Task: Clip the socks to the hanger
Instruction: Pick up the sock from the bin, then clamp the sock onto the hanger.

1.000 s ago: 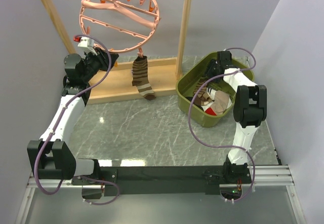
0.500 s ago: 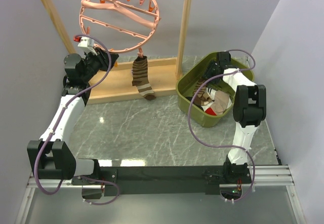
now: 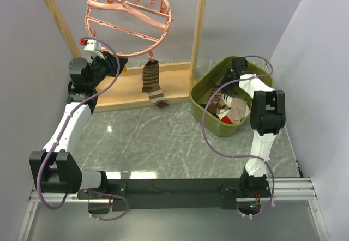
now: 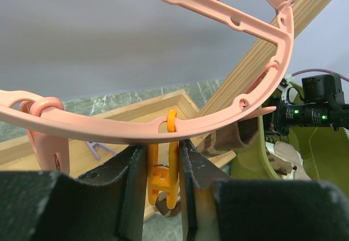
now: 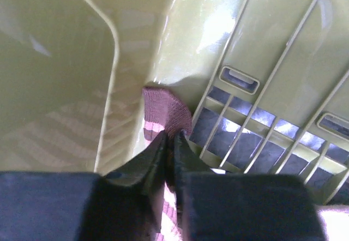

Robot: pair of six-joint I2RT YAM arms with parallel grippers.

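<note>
The hanger (image 3: 128,25) hangs by its hook from the top bar of the wooden rack (image 3: 199,34) in the upper left of the overhead view. It is a salmon-pink plastic ring with cross spokes, tilted so that its open face shows. From a clip at its lower rim the hanging sock (image 3: 152,83) drops with its long axis vertical, cuff up and toe bent toward the lower right. It is soft brown knit with tan bands.

The left gripper (image 4: 163,164) sits just under the ring's rim, its jaws narrow and closed against the two sides of an orange clip (image 4: 163,178) that dangles from the rim.

At the right of the overhead view, the right gripper (image 5: 170,143) reaches down into the olive-green basket (image 3: 207,88), a glossy plastic tub with a slotted wall. Its jaws are almost together, pinching the basket sock (image 5: 166,113). The sock's rounded brown ribbed end points up past the fingertips. All this stands on the grey marbled table (image 3: 163,137).
</note>
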